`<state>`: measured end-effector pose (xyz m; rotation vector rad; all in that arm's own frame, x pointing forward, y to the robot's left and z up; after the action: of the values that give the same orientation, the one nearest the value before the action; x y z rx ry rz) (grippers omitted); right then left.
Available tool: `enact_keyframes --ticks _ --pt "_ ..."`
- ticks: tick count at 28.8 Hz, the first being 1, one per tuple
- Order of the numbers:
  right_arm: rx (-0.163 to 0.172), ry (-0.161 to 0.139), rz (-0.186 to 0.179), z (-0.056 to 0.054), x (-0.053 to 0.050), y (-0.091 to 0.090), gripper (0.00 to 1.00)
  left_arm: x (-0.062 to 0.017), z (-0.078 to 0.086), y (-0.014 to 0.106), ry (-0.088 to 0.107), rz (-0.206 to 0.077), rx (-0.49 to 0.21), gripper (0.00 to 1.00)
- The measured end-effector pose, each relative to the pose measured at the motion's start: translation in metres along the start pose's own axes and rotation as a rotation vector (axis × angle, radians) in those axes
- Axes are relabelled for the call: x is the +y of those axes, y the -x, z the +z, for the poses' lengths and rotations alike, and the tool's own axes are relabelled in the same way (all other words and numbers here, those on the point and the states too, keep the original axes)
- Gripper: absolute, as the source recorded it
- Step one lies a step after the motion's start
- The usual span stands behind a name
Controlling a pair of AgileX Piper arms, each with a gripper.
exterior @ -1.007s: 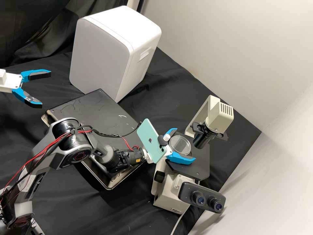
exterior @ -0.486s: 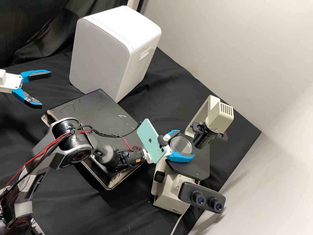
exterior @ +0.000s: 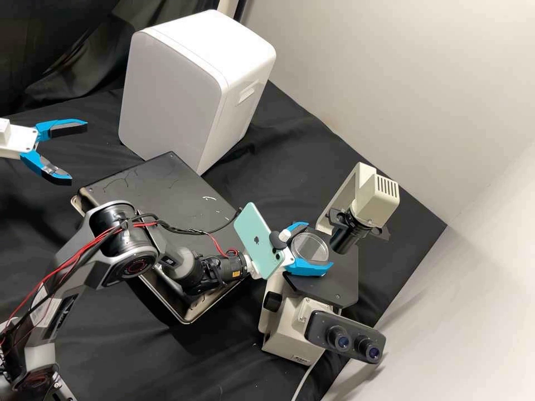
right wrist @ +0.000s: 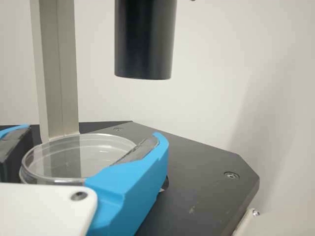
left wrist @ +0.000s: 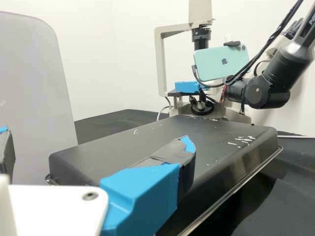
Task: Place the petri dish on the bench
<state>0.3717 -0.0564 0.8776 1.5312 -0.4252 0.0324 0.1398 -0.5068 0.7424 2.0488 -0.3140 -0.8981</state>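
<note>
— Clear plastic, round and shallow: is that the petri dish [exterior: 310, 248]?

— Yes. It is on the black stage [exterior: 337, 281] of the microscope [exterior: 295, 328], under the black cylinder [right wrist: 145, 39], not on the bench [exterior: 290, 139].

— And what has hold of it?

— The right gripper [exterior: 315, 247]. Its two blue fingers [exterior: 304, 268] are closed in on the dish, one on each side, and the right wrist view shows a finger [right wrist: 133, 177] pressed along the rim of the dish [right wrist: 74, 157]. Whether the dish rests on the stage [right wrist: 206, 172] or is raised just off it, I cannot tell.

— There is a mint-green phone [exterior: 257, 240] there too?

— Mounted at that arm's wrist, just behind the fingers.

— Where is the other arm?

— The left gripper [exterior: 75, 150] hangs well apart from the microscope, at the far side of the black tray [exterior: 161, 189], near the white box [exterior: 189, 83]. Its jaws are spread wide and hold nothing. In its own wrist view the tray [left wrist: 221, 142] lies just ahead of its fingers [left wrist: 147, 191], with the microscope beyond.
</note>
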Motion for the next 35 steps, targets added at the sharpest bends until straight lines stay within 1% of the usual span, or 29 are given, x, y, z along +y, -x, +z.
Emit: enact_keyframes --ticks 8,10,12,14,18,21,22,25,30,32,35 --pt "-0.001 -0.006 0.000 0.000 0.000 0.002 0.00 0.0001 0.000 0.000 0.000 0.000 0.002 1.00" --pt "0.003 -0.014 0.002 0.001 0.000 0.004 0.00 0.0001 0.000 0.000 0.000 0.000 0.002 1.00" --pt "0.007 -0.028 -0.001 0.000 0.001 0.009 0.00 0.0001 -0.001 0.000 -0.001 0.000 0.004 1.00" --pt "0.007 -0.032 -0.007 0.000 0.002 0.014 0.00 0.0001 -0.001 0.000 -0.002 0.000 0.006 1.00" --pt "0.013 -0.059 -0.020 -0.002 0.004 0.025 0.00 0.0002 -0.002 0.000 -0.002 0.000 0.008 1.00" --pt "0.022 -0.063 -0.022 -0.003 0.006 0.031 0.00 0.0002 -0.002 0.000 -0.002 0.000 0.008 1.00" --pt "0.027 -0.062 -0.024 -0.004 0.007 0.033 0.00 0.0002 -0.002 0.000 -0.002 0.000 0.008 1.00" --pt "0.046 -0.080 -0.021 -0.007 0.008 0.040 0.00 0.0002 -0.002 0.000 -0.002 0.000 0.008 1.00" --pt "0.059 -0.101 -0.030 -0.010 0.008 0.054 0.00 0.0002 -0.002 0.000 -0.002 0.000 0.008 1.00" --pt "0.069 -0.102 -0.037 -0.013 0.008 0.061 0.00 0.0002 -0.002 0.000 -0.002 0.000 0.008 1.00" --pt "0.097 -0.093 -0.061 -0.019 0.006 0.071 0.00 0.0002 -0.002 0.000 -0.002 0.000 0.008 1.00"
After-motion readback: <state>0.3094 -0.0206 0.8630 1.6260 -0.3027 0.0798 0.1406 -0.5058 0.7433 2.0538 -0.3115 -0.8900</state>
